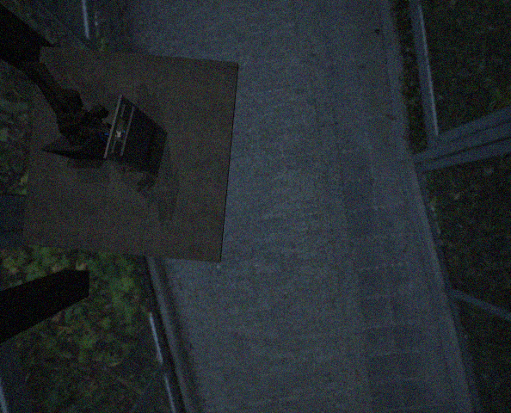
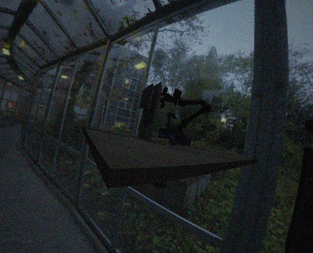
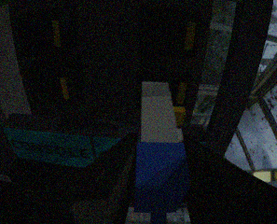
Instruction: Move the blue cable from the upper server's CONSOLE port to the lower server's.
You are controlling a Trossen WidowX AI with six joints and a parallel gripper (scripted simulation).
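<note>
My gripper [image 3: 159, 142] is shut on the blue plug [image 3: 160, 175], one dark finger on each side. The plug's pale grey connector [image 3: 158, 114] shows along its whole length and points at a dark front. No port is seen around its tip, and a gap cannot be judged. In the top view the gripper is at the front of the dark server rack [image 1: 142, 138] [image 2: 145, 122], with a speck of blue beside it. Both servers are too dark to tell apart, and the CONSOLE ports cannot be read.
A teal label strip [image 3: 54, 147] lies left of the plug in the wrist view. Small yellow marks [image 3: 189, 36] show on the dark front, one right beside the connector. The rack and arm stand on a brown table top [image 1: 198, 177] [image 2: 151, 157].
</note>
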